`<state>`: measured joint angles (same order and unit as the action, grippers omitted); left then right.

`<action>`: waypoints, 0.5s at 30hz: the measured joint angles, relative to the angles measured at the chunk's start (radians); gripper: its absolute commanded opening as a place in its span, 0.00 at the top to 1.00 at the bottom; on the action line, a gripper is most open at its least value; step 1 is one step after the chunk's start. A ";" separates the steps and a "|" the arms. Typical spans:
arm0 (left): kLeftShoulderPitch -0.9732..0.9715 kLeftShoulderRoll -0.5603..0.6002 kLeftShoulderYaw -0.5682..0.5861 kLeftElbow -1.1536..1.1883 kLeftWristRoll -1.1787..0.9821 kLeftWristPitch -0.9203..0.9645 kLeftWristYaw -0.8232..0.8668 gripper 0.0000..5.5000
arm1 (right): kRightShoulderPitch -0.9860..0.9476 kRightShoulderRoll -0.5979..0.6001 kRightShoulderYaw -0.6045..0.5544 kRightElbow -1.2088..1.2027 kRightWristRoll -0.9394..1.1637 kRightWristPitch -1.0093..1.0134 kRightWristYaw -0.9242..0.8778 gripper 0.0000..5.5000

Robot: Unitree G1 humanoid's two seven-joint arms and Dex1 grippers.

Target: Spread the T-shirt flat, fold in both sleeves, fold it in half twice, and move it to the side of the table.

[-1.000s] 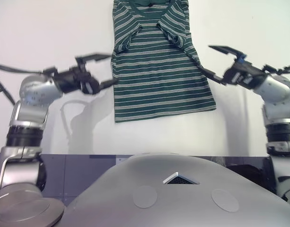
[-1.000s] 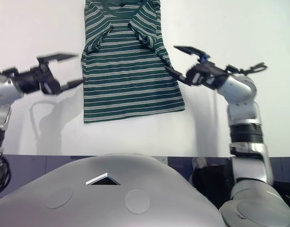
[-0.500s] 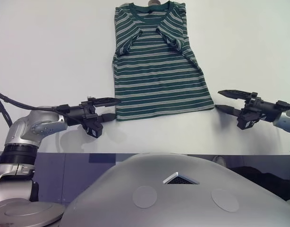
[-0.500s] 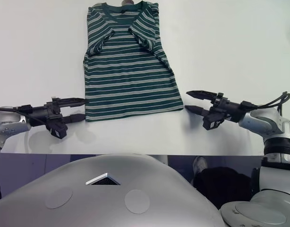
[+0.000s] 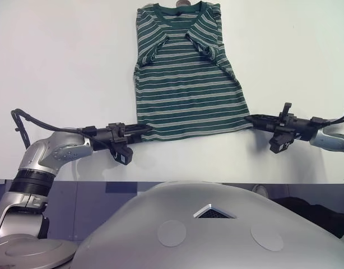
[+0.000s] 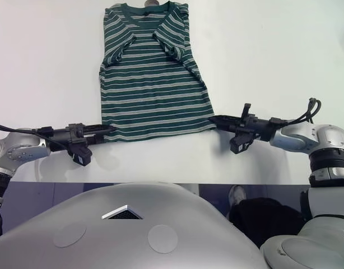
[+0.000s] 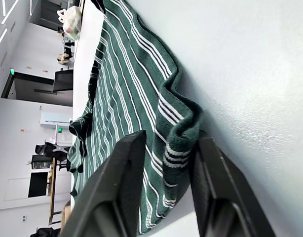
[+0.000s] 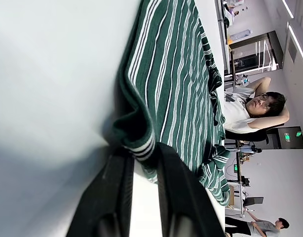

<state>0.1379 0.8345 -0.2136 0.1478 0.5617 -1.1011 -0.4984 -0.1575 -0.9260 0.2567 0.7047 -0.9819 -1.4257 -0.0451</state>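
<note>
Rounded silver-grey arms [image 5: 55,154] wear black ribbed bands [image 5: 27,184]; black cables [image 5: 17,119] loop behind the slim black left gripper [image 5: 146,130] and right gripper [image 5: 249,118].

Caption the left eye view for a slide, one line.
Left gripper and right gripper pinch the near hem corners of the striped T-shirt, sleeves folded in, on the white table.

Pale bag [image 7: 70,19] stood near far end of table [image 7: 250,74]. Small dark object [image 5: 183,3] sat at table's far edge. Dark doorway [image 7: 38,91] and green sign [image 7: 12,72] lay beyond table.
</note>
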 measured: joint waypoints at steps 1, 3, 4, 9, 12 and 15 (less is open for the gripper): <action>-0.007 0.006 -0.001 0.004 0.000 0.000 0.005 0.85 | -0.008 -0.007 0.012 0.008 0.012 0.000 -0.001 0.97; -0.025 0.024 -0.021 0.012 -0.019 -0.002 -0.001 0.90 | -0.029 -0.013 0.048 0.023 0.082 -0.001 0.047 1.00; -0.032 0.037 -0.046 0.014 -0.059 0.000 -0.022 0.95 | -0.033 -0.020 0.074 0.014 0.131 0.002 0.087 1.00; -0.086 0.087 -0.183 -0.029 -0.287 0.097 -0.212 1.00 | -0.041 -0.119 0.302 -0.256 0.609 0.182 0.465 1.00; -0.113 0.102 -0.220 -0.104 -0.429 0.222 -0.331 1.00 | -0.038 -0.212 0.345 -0.459 0.960 0.461 0.749 1.00; -0.160 0.191 -0.231 -0.252 -0.653 0.434 -0.514 1.00 | -0.031 -0.362 0.345 -0.696 1.262 0.782 1.051 1.00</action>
<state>-0.0219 1.0257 -0.4449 -0.1044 -0.0911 -0.6671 -1.0124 -0.1889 -1.2878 0.6017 0.0087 0.2804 -0.6440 1.0063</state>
